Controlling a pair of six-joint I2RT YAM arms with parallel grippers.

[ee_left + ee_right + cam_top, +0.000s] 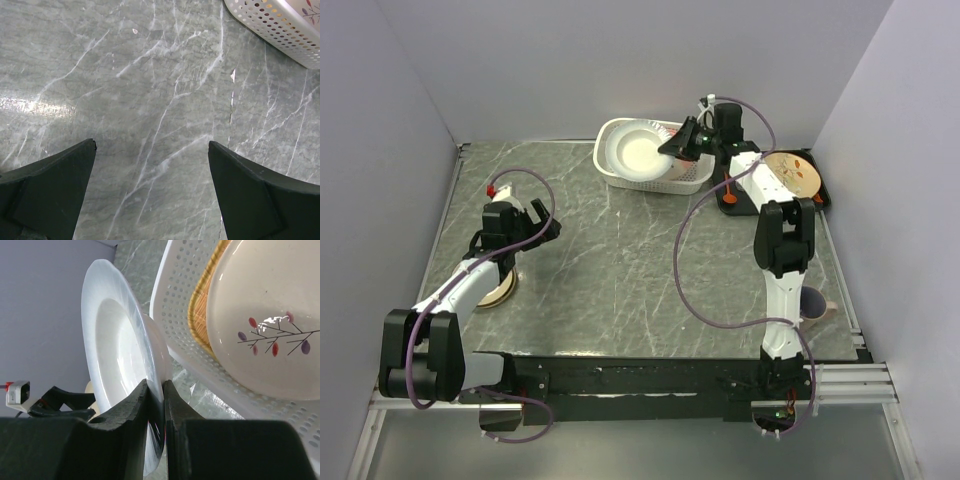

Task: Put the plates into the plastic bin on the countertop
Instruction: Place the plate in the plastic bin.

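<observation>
Right gripper [156, 385] pinches a white plate [115, 355] at the far plastic bin [185, 300] (left gripper [151, 145] wide, empty): lower, then release.

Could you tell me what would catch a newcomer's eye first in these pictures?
The right gripper pinches a glossy white round plate by its rim at the white perforated plastic bin, far centre of the dark marble-look countertop. Inside the bin lies a cream plate with a leaf sprig. The left gripper hangs open above the countertop.
</observation>
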